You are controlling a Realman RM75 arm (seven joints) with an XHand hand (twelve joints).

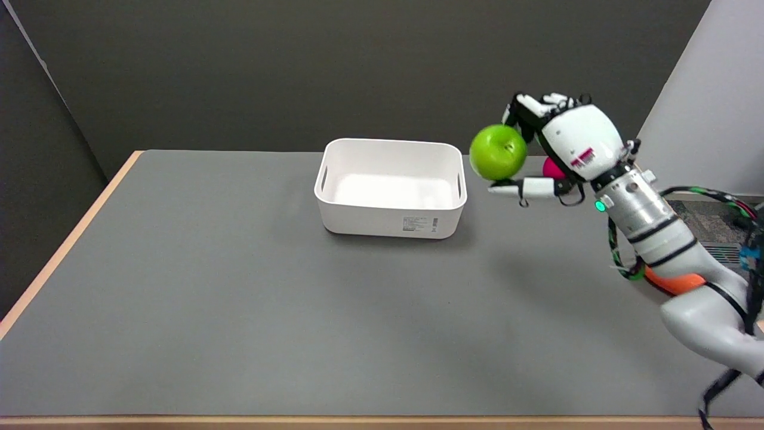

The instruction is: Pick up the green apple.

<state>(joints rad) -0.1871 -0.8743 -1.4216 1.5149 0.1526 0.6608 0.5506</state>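
Observation:
The green apple (498, 151) hangs in the air above the grey table (239, 298), just right of the white bin (391, 186). My right hand (558, 146) holds it from the right side, fingers over its top and the thumb under it. The apple's stem dimple faces the camera. The arm comes in from the lower right edge of the picture.
The white bin is open-topped and looks empty, standing at the table's far middle. A pink object (552, 169) shows partly behind the hand. An orange object (674, 282) lies under the forearm at the table's right edge. Cables (710, 194) trail at the right.

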